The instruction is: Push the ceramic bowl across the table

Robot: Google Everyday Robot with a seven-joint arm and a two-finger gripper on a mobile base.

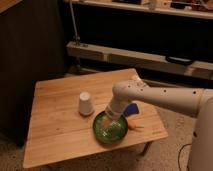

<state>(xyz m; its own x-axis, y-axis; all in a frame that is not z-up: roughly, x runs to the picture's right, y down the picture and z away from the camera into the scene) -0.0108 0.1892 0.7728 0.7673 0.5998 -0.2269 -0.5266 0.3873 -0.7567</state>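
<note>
A dim room with dark cabinets and a grey rail [140,54] is lying behind a small wooden table [55,122]. The bowl [111,136], green and glossy, is sitting on the table near its front edge, right of centre. The gripper [112,119] is reaching down into the bowl's far side, seemingly touching the inside or the rim. It is standing partly open, and whether it is gripping anything cannot be told. The white arm [160,97] is stretching in from the right. A white cup [85,103], upside down, is standing near the bowl at its back left, apart from it. A blue object [131,109] and an orange object [133,125] are lying just right of the bowl.

The push itself seems not to have begun, with the bowl not yet across. The next move is calling for a steady sideways press toward the bare left planks, passing in front of the cup and keeping the bowl from tipping or sliding off the front edge.
</note>
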